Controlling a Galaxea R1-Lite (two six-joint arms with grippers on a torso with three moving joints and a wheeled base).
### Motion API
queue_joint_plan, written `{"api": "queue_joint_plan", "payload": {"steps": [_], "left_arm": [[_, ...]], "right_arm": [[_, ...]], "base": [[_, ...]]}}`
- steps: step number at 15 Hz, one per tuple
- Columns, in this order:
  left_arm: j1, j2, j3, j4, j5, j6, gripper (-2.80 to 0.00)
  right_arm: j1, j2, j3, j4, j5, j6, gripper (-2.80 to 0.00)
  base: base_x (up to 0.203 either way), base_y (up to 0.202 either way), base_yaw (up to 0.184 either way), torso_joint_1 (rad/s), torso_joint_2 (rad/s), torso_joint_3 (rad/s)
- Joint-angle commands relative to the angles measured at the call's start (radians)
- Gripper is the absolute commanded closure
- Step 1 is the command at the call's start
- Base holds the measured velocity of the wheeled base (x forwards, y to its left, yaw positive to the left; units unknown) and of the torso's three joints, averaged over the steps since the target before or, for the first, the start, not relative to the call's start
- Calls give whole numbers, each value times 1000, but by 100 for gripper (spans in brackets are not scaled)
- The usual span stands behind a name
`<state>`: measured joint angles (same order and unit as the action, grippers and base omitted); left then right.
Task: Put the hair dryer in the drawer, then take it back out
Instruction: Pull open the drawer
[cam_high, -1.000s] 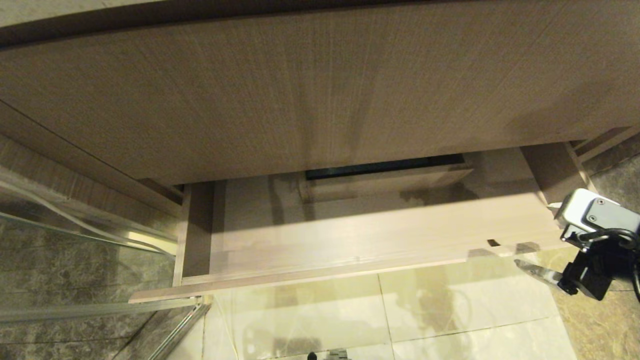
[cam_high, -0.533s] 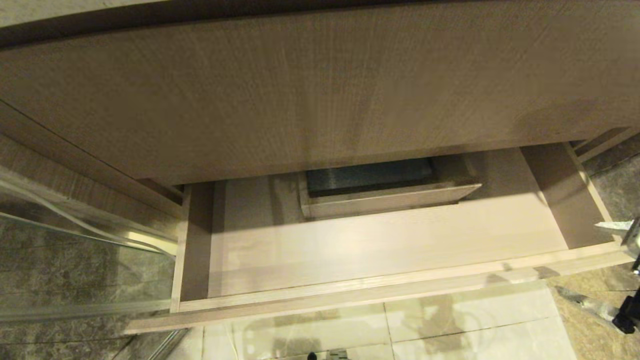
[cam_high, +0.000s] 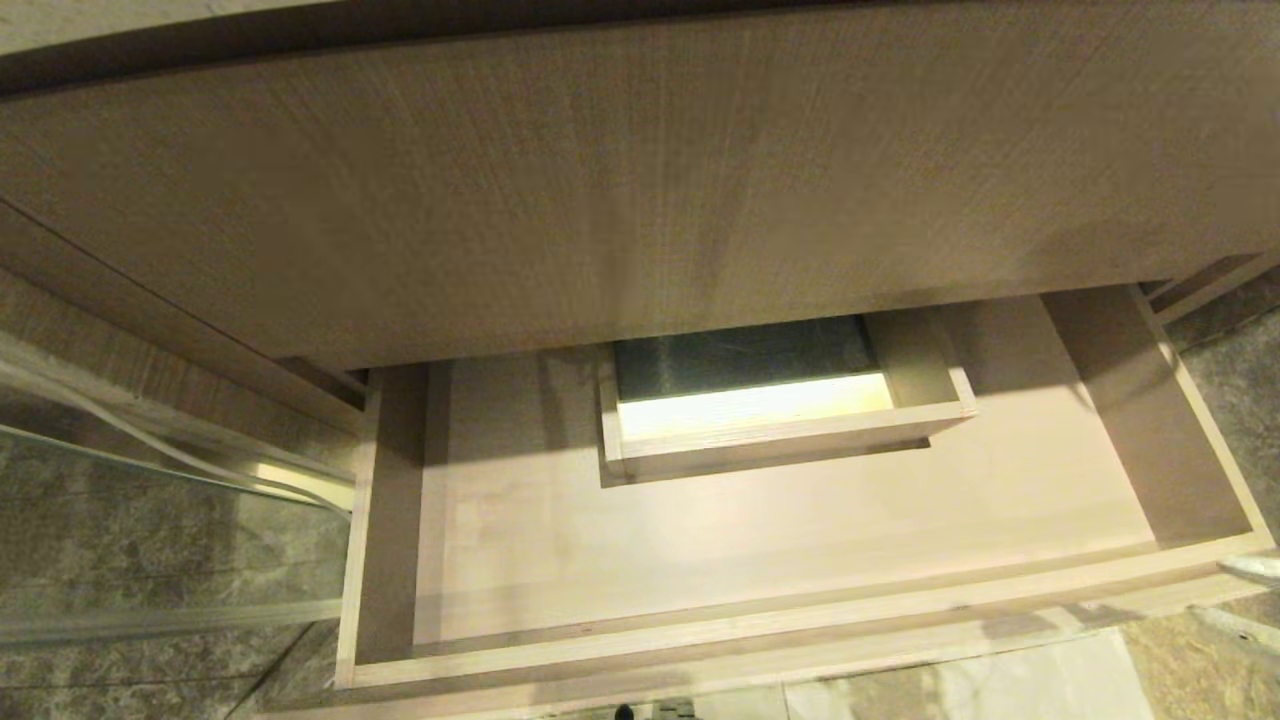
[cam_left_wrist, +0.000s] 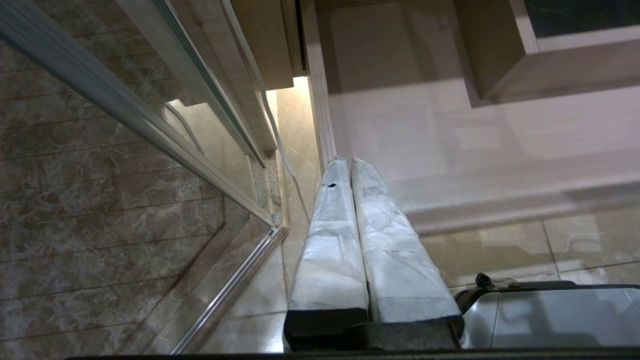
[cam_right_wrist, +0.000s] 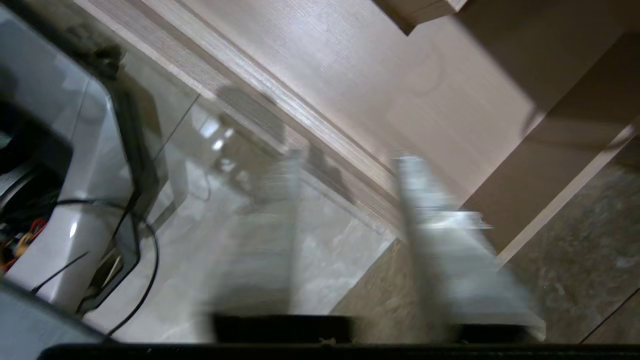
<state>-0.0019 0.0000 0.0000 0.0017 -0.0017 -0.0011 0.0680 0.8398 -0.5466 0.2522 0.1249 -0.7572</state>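
The drawer (cam_high: 780, 590) stood pulled well out, filling the lower half of the head view beneath the taller wood-grain panel (cam_high: 640, 190) that spanned the upper half. Its floor was bare pale wood; a boxed rectangular cut-out (cam_high: 780, 425) sat at upper centre of the drawer, its inside lit bright along the near edge and dark further back. No hair dryer showed in any view, so its place could not be told. Right gripper (cam_right_wrist: 350, 235): in the right wrist view two padded fingers (cam_right_wrist: 440, 240) stood apart with a clear gap between them, blurred, empty, over the drawer's front rim near its corner, with tiled floor (cam_right_wrist: 330, 250) below; in the head view only pale finger tips (cam_high: 1255, 570) showed at the far right edge, lower right of frame, beside the drawer's front corner. Left gripper (cam_left_wrist: 350, 172): in the left wrist view its two wrapped fingers (cam_left_wrist: 330, 240) lay pressed together, holding nothing, tips just before the drawer's left front corner. A glass partition with metal rail (cam_left_wrist: 150, 130) crossed the left of that view, over brown marbled tile.
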Motion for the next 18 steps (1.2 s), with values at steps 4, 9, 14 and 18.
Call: {"api": "queue_joint_plan", "payload": {"steps": [4,9,14,18], "left_arm": [[0,0,0,0,0,0,0],[-1,0,0,0,0,0,0],[0,0,0,0,0,0,0],[0,0,1,0,0,0,0]], "right_arm": [[-42,-112,-189,211,26,87,0],[-137,-151,-422,294,30,123,0],[-235,-215,-512,287,26,144,0],[-255,-239,-572,297,25,266,0]], "base": [[0,0,0,0,0,0],[0,0,0,0,0,0],[0,0,0,0,0,0],[0,0,0,0,0,0]]}}
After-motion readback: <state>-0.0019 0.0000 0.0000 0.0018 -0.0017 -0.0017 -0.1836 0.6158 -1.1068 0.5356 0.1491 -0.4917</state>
